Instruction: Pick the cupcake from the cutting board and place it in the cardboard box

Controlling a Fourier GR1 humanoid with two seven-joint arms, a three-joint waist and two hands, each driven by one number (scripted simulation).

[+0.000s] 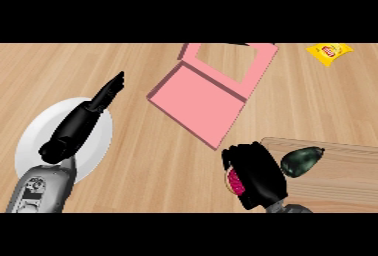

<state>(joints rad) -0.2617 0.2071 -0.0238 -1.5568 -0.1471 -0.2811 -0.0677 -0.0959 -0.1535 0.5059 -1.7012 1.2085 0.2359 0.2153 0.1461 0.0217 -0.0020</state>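
- A yellow snack bag (330,52) is lying at the far right of the wooden counter (148,160); a red mark is showing on its face, but I am not managing to read any lettering on it.
- A white plate (44,131) is sitting at the left, and the left hand (81,120) is resting over it with fingers straight, holding nothing.
- The pink box (203,97) is lying in the middle with its flap open, well apart from the cutting board (332,180) at the lower right.
- A dark green rounded item (301,161) is sitting on the board, just beside the right hand (257,175).
- The right hand is curling around the cupcake (234,181), off the board's left edge; only a sliver of magenta with a tan rim is peeking out past the black fingers.
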